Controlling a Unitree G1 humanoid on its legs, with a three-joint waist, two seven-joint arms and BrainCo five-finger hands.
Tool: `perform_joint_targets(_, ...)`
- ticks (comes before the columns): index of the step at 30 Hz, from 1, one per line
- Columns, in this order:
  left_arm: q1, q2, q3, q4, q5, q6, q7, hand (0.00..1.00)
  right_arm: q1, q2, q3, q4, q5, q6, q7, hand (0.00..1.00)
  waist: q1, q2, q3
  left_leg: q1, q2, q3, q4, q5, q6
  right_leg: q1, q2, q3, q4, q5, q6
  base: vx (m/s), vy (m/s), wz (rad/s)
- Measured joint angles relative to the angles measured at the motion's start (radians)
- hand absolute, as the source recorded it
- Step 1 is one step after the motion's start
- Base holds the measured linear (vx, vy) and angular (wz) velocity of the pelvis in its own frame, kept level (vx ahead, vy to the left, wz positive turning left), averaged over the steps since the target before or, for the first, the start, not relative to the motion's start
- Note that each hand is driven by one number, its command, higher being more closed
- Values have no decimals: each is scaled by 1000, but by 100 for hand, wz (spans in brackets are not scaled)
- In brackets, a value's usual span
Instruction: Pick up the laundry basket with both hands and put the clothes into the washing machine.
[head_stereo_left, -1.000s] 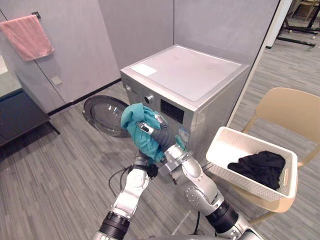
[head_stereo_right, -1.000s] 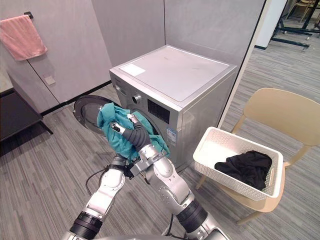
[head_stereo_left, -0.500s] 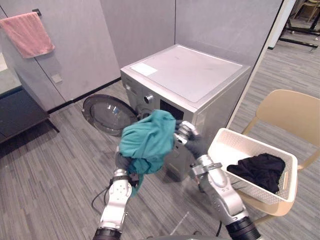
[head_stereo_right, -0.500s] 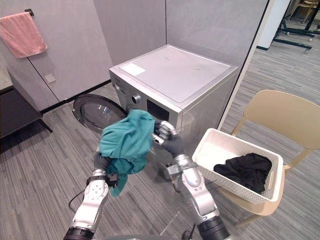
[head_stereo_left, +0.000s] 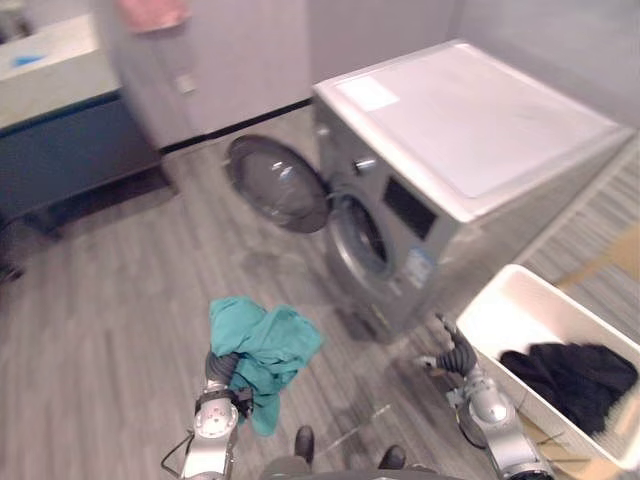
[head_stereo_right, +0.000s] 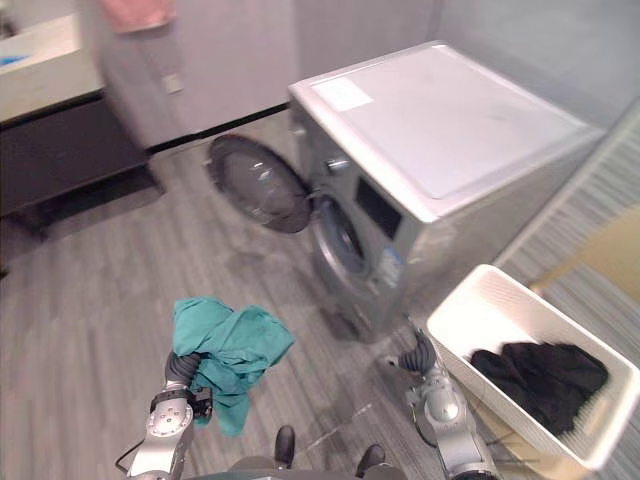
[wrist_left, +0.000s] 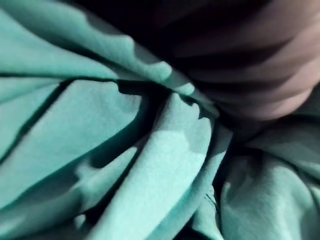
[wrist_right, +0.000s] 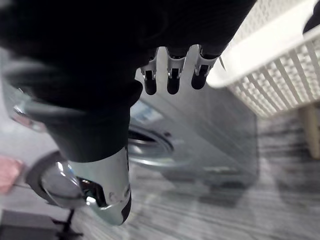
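Our left hand (head_stereo_left: 219, 372) sat in the lower left of the head views with a crumpled teal cloth garment (head_stereo_left: 262, 345) heaped over and around it. In its own wrist view the folds pressed right against the dark cover, so we could not tell how the hand was closed on the fabric. Our right hand (head_stereo_left: 456, 352) showed at the lower right, spread and relaxed with nothing in it, just beside the near corner of the white perforated plastic laundry basket (head_stereo_left: 512, 300), in which a bundled black garment (head_stereo_left: 575, 372) lay. The silver front-loading washing machine (head_stereo_left: 480, 130) took up the upper right. Its round glass door (head_stereo_left: 276, 184) was swung wide toward the centre, and the dark drum opening (head_stereo_left: 360, 232) faced the lower left. The teal garment hung over the grey plank floor (head_stereo_left: 120, 300), well apart from that opening, below and to the left of it. We judged the step in hand to be carrying this garment to the drum. To do it well we would have brought the bundle up and to the right, straight at the opening, while passing clear of the door's edge. We would also have watched the loose tail drooping under the hand, which looked likely to catch on the rim or trail outside. The hand should have gone well past the lip before letting go, so the soft cloth would not slide back out. We thought the right hand was best kept off the basket, which was close enough to nudge.
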Motion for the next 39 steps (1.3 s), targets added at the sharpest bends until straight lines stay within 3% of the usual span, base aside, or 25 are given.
perform_joint_targets(2, 4, 3, 1, 14, 0, 4, -7, 100, -10, 14, -2, 67, 0, 12, -11, 0, 1, 0, 5, -10, 21, 115, 13, -3, 4, -6, -32, -41, 49, -27, 17, 87, 74, 104)
perform_joint_targets(3, 12, 4, 4, 30, 0, 12, -9, 100, -23, 32, -11, 117, 3, 21, -22, 0, 4, 1, 9, -15, 11, 97, 20, 15, -23, -8, -53, -64, 75, -32, 24, 125, 8, 58)
perform_joint_targets(6, 28, 5, 11, 49, 0, 18, -10, 100, -48, 64, -24, 174, 5, 36, -36, 0, 27, -10, 27, -19, -12, 82, 21, 8, -16, -8, -74, -66, 76, -30, 41, 99, 86, 23)
perform_joint_targets(9, 58, -7, 9, 48, 0, 22, -20, 100, -46, 81, -36, 213, 12, 44, -44, 0, 27, -34, 54, -27, -69, 44, 89, -75, -1, -1, -175, -86, 216, -95, 86, 100, 111, 49)
perform_joint_targets(10, 74, -9, 6, 39, 0, 30, -30, 100, -34, 91, -52, 206, 18, 52, -47, 0, 21, -43, 74, -14, -94, 30, 128, -115, 13, -6, -236, -24, 342, -115, 53, 108, 162, 65)
perform_joint_targets(11, 92, -8, -5, 22, 0, 38, -32, 100, -8, 96, -54, 188, 27, 59, -59, 0, 12, -55, 87, -3, -111, 11, 171, -152, 29, -69, -267, 132, 506, -89, -28, 125, 177, 67)
perform_joint_targets(12, 96, -6, -5, 17, 0, 39, -32, 100, 3, 99, -52, 184, 29, 60, -60, 0, 7, -47, 85, 12, -113, -13, 185, -165, 34, -116, -262, 223, 582, -62, -55, 249, 144, 72)
perform_joint_targets(13, 96, 4, -3, 10, 0, 39, -31, 100, 11, 113, -49, 185, 37, 61, -59, 0, -5, -45, 93, 21, -113, -50, 199, -183, 42, -173, -220, 353, 669, -94, -18, 285, 68, 64)
perform_joint_targets(14, 85, 11, 1, 9, 0, 39, -28, 100, 8, 129, -47, 179, 43, 61, -59, 0, -13, -62, 102, 35, -108, -73, 192, -187, 49, -219, -161, 398, 689, -151, -5, 293, 32, 56)
perform_joint_targets(16, 78, 28, -1, 9, 0, 40, -28, 100, 5, 141, -47, 175, 58, 60, -60, 0, -22, -61, 121, 50, -100, -92, 189, -205, 50, -288, -91, 402, 624, -172, -4, 241, 7, 29)
perform_joint_targets(18, 72, 35, -2, 10, 0, 42, -31, 100, -5, 137, -49, 175, 61, 61, -61, 0, -42, -66, 126, 88, -101, -107, 160, -220, 44, -328, -46, 350, 472, -149, 17, 357, -33, 34)
perform_joint_targets(20, 51, 30, -2, 11, 0, 43, -32, 100, -1, 132, -49, 179, 61, 62, -62, 0, -54, -74, 129, 152, -101, -126, 128, -229, 8, -327, 13, 295, 200, -29, -8, 421, -68, 35)
perform_joint_targets(22, 42, 26, -16, 13, 2, 44, -33, 100, 9, 132, -48, 169, 61, 63, -62, 0, -69, -81, 117, 182, -93, -149, 126, -255, -32, -317, 42, 300, 166, 71, -75, 443, -89, 52)
perform_joint_targets(23, 26, 18, -29, 13, 9, 45, -34, 100, 14, 132, -49, 161, 63, 63, -62, 0, -80, -62, 129, 174, -65, -142, 206, -282, -75, -286, 52, 275, 182, 78, -106, 789, -198, 55)
perform_joint_targets(25, 19, -9, -29, -2, 12, 46, -48, 100, 23, 136, -43, 100, 66, 63, -59, 0, -83, -36, 145, 59, -6, -90, 565, -276, -103, -204, 86, 248, 170, 44, -122, 549, -147, 8)
perform_joint_targets(26, 37, -36, -31, -38, 12, 45, -55, 100, 38, 126, -21, 35, 73, 62, -62, 0, -74, -17, 150, -32, 71, -67, 843, -186, -136, -132, 128, 266, 147, 27, -141, 495, -81, -78)
perform_joint_targets(27, 52, -43, -45, -62, 12, 45, -56, 100, 42, 120, -2, -14, 78, 57, -65, 0, -47, -13, 149, -92, 125, -49, 1009, -190, -134, -74, 160, 316, 125, 20, -147, 583, -87, -103)
perform_joint_targets(29, 50, -47, -74, -81, 12, 44, -74, 100, 42, 122, -5, -61, 92, 54, -76, 0, -26, -17, 148, -158, 158, -44, 1078, -198, -121, -22, 172, 357, 97, 18, -149, 407, -31, -102)
perform_joint_targets(30, 38, -60, -81, -102, 12, 43, -78, 100, 38, 123, -8, -83, 93, 51, -83, 0, -25, -18, 149, -209, 180, -37, 1024, -216, -93, 3, 172, 402, 77, 18, -149, 338, 17, -90)
perform_joint_targets(33, 36, -74, -84, -117, 12, 35, -79, 100, 44, 127, -8, -82, 93, 59, -87, 0, -8, -26, 153, -225, 167, -70, 768, -228, -72, 24, 168, 508, 73, 13, -140, 288, 142, -114)
perform_joint_targets(34, 26, -67, -94, -118, 12, 34, -79, 100, 42, 130, -8, -82, 93, 59, -96, 0, 0, -35, 156, -201, 118, -139, 605, -225, -75, 25, 148, 566, 92, -19, -93, 251, 265, -129)
perform_joint_targets(36, 28, -71, -109, -117, 12, 35, -75, 100, 44, 126, -8, -75, 93, 59, -101, 0, 0, -23, 152, -159, 80, -261, 404, -187, -114, 16, 152, 631, 125, -65, -43, 238, 323, -128)
perform_joint_targets(37, 41, -81, -119, -113, 12, 34, -74, 100, 45, 112, -8, -64, 93, 59, -101, 0, 7, 16, 131, -124, 85, -371, 309, -84, -163, -7, 186, 683, 160, -109, 2, 189, 402, -162)
perform_joint_targets(38, 21, -62, -126, -81, 12, 39, -75, 100, 27, 145, -13, -26, 92, 65, -102, 0, 6, -26, 130, -113, 71, -326, 347, -129, -151, -18, 163, 724, 191, -125, 15, 190, 422, -141)
perform_joint_targets(39, 19, -53, -123, -81, 12, 38, -73, 100, 35, 160, -4, -23, 92, 64, -100, 0, 6, -50, 125, -102, 60, -294, 349, -143, -141, -19, 146, 737, 196, -132, 26, 147, 338, -99)
